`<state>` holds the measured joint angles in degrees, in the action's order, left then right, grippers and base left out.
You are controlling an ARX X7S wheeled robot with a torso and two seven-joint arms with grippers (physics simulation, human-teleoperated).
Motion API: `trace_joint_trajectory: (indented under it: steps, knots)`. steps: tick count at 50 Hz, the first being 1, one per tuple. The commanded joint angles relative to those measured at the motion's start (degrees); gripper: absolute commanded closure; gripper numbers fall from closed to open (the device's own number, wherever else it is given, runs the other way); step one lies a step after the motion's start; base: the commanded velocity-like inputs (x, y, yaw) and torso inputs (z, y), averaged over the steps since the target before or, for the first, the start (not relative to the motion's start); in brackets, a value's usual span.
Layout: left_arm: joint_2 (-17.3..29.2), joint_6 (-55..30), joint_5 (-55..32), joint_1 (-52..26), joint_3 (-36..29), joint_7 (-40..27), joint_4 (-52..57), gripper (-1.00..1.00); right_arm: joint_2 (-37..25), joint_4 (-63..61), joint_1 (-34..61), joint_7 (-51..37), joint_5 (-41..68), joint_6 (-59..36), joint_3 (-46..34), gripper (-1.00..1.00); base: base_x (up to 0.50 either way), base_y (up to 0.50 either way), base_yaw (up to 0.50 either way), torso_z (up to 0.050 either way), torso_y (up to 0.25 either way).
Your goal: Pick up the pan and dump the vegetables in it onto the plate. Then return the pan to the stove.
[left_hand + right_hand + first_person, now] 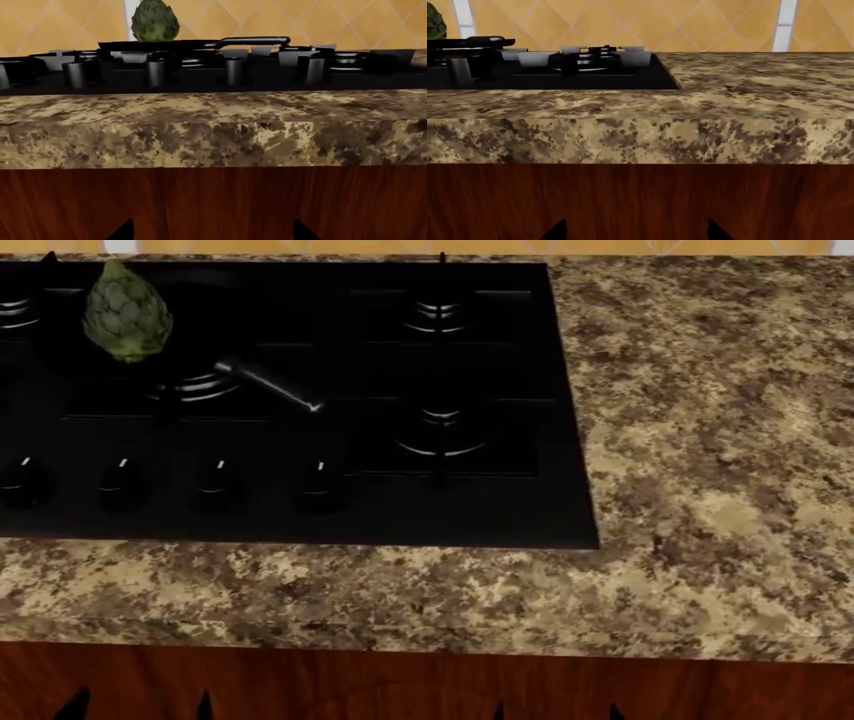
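nothing had been grasped yet: the task sat at its very first step, reaching for the pan. the pan rested on a rear left burner of the stove, barely separable from the black cooktop in the head view, its long handle pointing toward the front right. the artichoke stood upright inside it. both arms hung low in front of the wooden cabinet, below the granite countertop. only the dark fingertips of the left gripper and the fingertips of the right showed, spread well apart and holding nothing. the plate was in none of the views. next, i judged, an arm had to rise above the counter edge and close on the handle.
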<state>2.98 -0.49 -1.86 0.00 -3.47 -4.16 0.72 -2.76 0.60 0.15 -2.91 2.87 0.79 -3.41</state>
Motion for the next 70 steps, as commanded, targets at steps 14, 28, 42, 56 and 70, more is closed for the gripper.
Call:
trace_joint_trajectory:
  steps: [14,28,42,56,70]
  knots:
    - [3.3,-15.7,-2.9,3.3,0.1,2.8,21.8,-1.00,-3.6,-21.5,-2.6,0.8,2.8,-16.1,0.5,-1.00,0.00,0.00,0.00,0.050,0.038]
    - [8.0,-38.5,-10.7,-0.6,6.4,2.8,46.0,-1.00,-10.4,-46.2,-0.1,0.8,6.9,-38.6,3.3,-1.00,0.00,0.00,0.00,0.050,0.038]
    - [10.5,-49.4,-14.5,-7.4,9.8,1.1,54.0,-1.00,-13.6,-58.7,2.9,-1.1,6.0,-48.7,2.2,-1.00,0.00,0.42,0.00,0.050,0.038]
    - [12.0,-59.6,-19.5,-14.9,12.6,0.0,58.6,-1.00,-44.1,-60.6,22.9,-41.2,43.0,-46.1,-13.4,-1.00,0.01,0.31,0.00,0.050,0.038]
    - [15.7,-57.9,-27.6,-14.4,14.0,-5.7,59.0,-1.00,-53.6,-60.3,45.0,-57.2,55.5,-38.8,-36.3,-1.00,0.50,0.00,0.00,0.050,0.038]
